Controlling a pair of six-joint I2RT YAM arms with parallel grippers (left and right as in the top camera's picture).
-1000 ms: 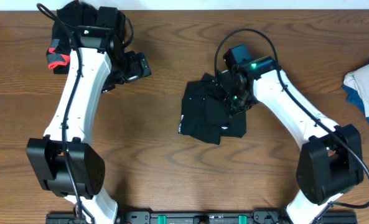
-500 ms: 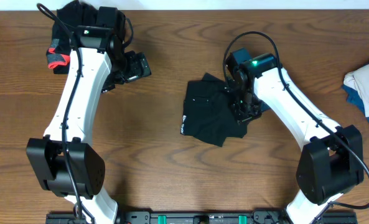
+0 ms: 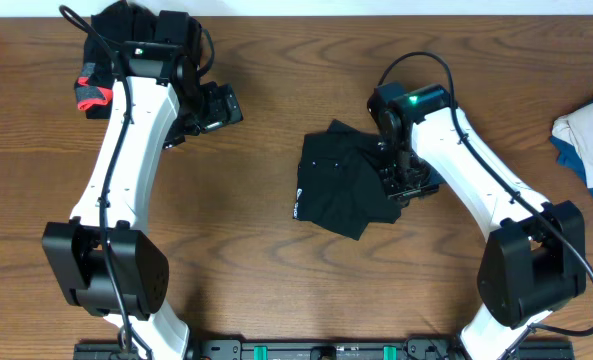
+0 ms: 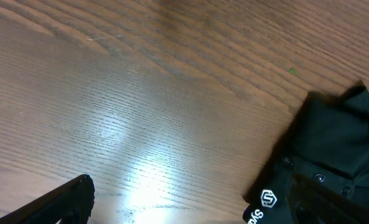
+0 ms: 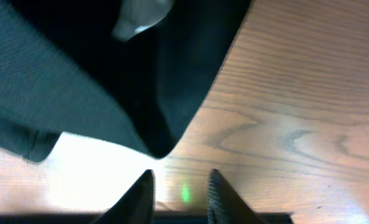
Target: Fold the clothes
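Broadly, a brown wood-grain table (image 3: 276, 260) is filling every view, and overhead light is glaring off it ahead of both sets of fingers; a pale strip is running along its far edge, and nothing more of the room is showing.

The left arm (image 3: 126, 150) and the right arm (image 3: 466, 170) are reaching in over it from the near edge. A long black garment (image 3: 341, 185) is lying partly folded in a loose heap on the bare wood. Its right edge is sitting just ahead of the right gripper (image 5: 181, 186), whose fingers (image 5: 140, 193) are standing slightly apart with only table and a green glint between them. The cloth is hanging close above those tips, though contact cannot be told.

The left gripper (image 4: 190, 193) is hovering well off to the garment's left with its fingers spread wide and nothing between them. Another black garment (image 3: 111, 25) with a red-orange trim (image 3: 93, 93) is lying bunched behind that wrist at the far corner. A white and blue cloth (image 3: 588, 135) is lying well to the right of the right fingers. A small white logo (image 4: 268, 199) is showing on the long garment's hem, just inside the left gripper's right-hand finger.
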